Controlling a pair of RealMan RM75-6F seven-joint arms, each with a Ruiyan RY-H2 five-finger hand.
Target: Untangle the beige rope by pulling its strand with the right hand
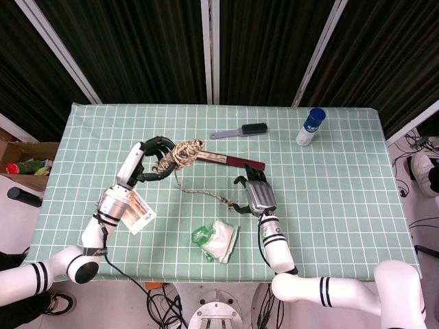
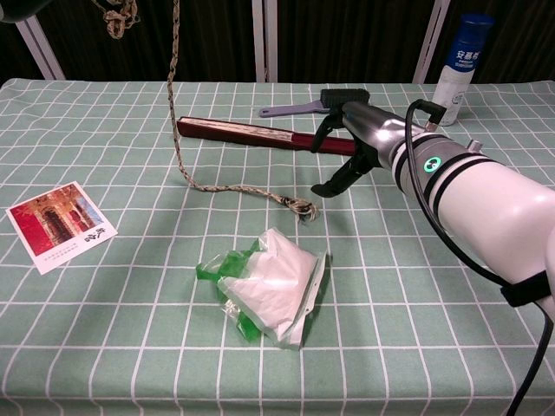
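The beige rope's tangled bundle (image 1: 185, 152) is gripped by my left hand (image 1: 154, 163) and held above the table; in the chest view the bundle (image 2: 117, 17) shows at the top edge. One strand (image 2: 173, 95) hangs down from it and then runs right across the cloth to a frayed end (image 2: 303, 206). My right hand (image 2: 351, 143) hovers just right of that end, fingers spread, its thumb tip a little apart from the rope. In the head view the right hand (image 1: 255, 193) sits beside the strand's end (image 1: 230, 202).
A dark red folded fan (image 2: 260, 134) lies behind the strand. A grey-handled brush (image 2: 308, 106) and a blue-capped white bottle (image 2: 457, 61) stand further back. A white and green plastic bag (image 2: 269, 286) lies near the front, with a picture card (image 2: 61, 224) to its left.
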